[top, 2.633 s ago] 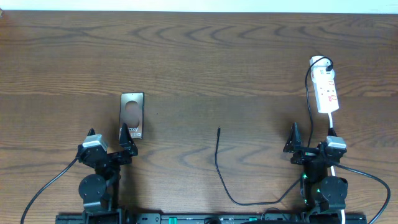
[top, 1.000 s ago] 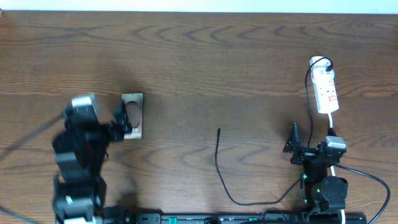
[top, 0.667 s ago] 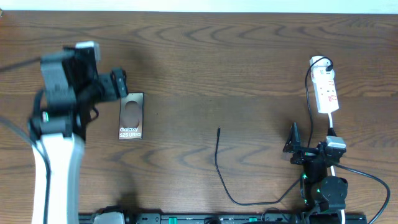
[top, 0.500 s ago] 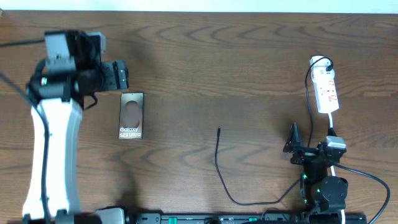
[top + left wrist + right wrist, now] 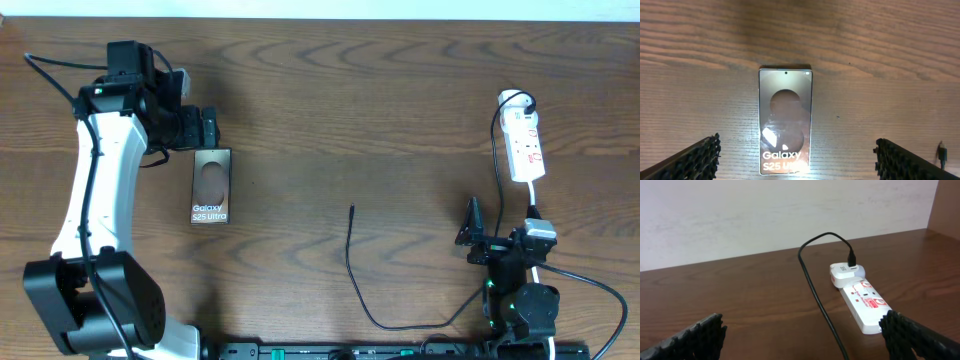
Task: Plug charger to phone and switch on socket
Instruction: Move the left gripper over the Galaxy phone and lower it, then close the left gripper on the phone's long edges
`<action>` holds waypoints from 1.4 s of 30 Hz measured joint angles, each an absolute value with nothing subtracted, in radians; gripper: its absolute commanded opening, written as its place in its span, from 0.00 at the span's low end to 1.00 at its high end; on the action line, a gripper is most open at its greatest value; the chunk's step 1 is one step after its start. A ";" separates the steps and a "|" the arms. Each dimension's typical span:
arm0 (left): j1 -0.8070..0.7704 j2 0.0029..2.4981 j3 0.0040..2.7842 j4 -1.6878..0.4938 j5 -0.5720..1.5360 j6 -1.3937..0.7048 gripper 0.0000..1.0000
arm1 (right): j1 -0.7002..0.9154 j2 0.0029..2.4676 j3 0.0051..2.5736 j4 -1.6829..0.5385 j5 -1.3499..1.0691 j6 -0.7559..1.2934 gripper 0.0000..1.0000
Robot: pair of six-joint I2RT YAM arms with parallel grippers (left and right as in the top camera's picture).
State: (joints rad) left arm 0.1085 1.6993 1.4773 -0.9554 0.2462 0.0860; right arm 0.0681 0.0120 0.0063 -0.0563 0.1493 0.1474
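Observation:
The phone (image 5: 211,186) lies flat at the left of the table, bronze face up with white "Galaxy" lettering. My left gripper (image 5: 204,131) hangs open over its far end. In the left wrist view the phone (image 5: 785,120) lies between and ahead of the wide-apart fingers (image 5: 696,159), untouched. The charger (image 5: 349,245) is a thin black cable whose plug tip lies loose mid-table, also seen at the wrist view's right edge (image 5: 941,153). The socket (image 5: 524,145) is a white strip at the right. My right gripper (image 5: 478,233) rests open near the front edge, short of the socket (image 5: 865,302).
A white adapter (image 5: 846,273) sits at the socket's far end, with the black cable (image 5: 817,290) running from it toward me. The socket's white lead (image 5: 560,272) and the cable loop past the right arm's base. A pale wall stands behind the table.
My left arm has lifted from its rest at the front and reached out past the phone, uncovering its lettering. The phone, cable, socket and right arm have not moved.

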 measured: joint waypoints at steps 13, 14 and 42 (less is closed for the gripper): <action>0.102 1.704 1.435 -0.936 0.223 0.088 0.98 | 0.068 0.012 0.006 -0.056 0.149 0.147 0.99; 0.101 1.705 1.406 -0.916 0.213 0.088 0.98 | 0.068 0.012 0.006 -0.056 0.149 0.147 0.99; 0.024 1.743 1.150 -0.717 0.065 0.109 0.98 | 0.068 0.012 0.006 -0.056 0.149 0.147 0.99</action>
